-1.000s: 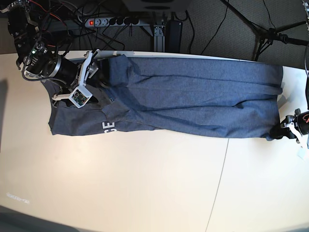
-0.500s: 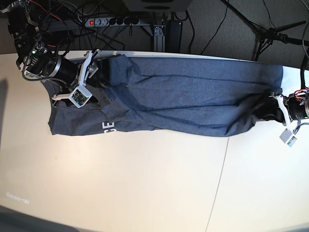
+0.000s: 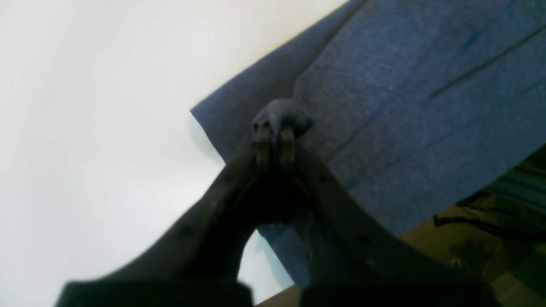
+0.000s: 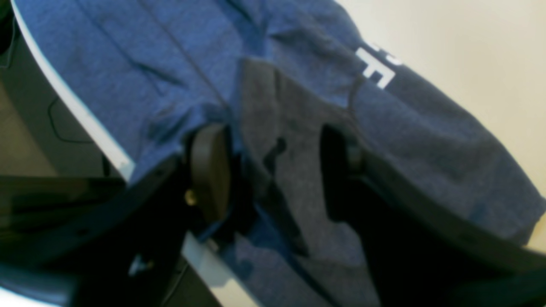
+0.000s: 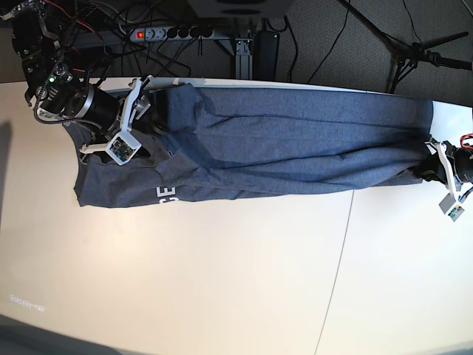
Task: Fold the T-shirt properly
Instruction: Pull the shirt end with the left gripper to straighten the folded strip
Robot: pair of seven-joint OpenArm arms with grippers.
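The slate-blue T-shirt [image 5: 295,151] lies stretched in a long band across the far side of the table, with white lettering [image 5: 168,195] showing at its left end. At the shirt's right end my left gripper [image 5: 431,159] is shut, and in the left wrist view the left gripper [image 3: 275,143] pinches a small bunch of the T-shirt [image 3: 405,106] at its fingertips. My right gripper [image 5: 151,127] is over the shirt's left end. In the right wrist view the right gripper [image 4: 275,170] stands open astride a darker fold of the T-shirt [image 4: 426,140], near the lettering [image 4: 375,68].
The cream table [image 5: 222,281] has a seam [image 5: 344,251] running front to back. Its white far edge [image 4: 72,102] lies just beside my right gripper. Behind the table are a power strip [image 5: 159,33], cables and tripod legs [image 5: 414,52].
My left gripper has carried the shirt's right near corner away from the front, toward the far side, narrowing the band there. The right arm has stayed still.
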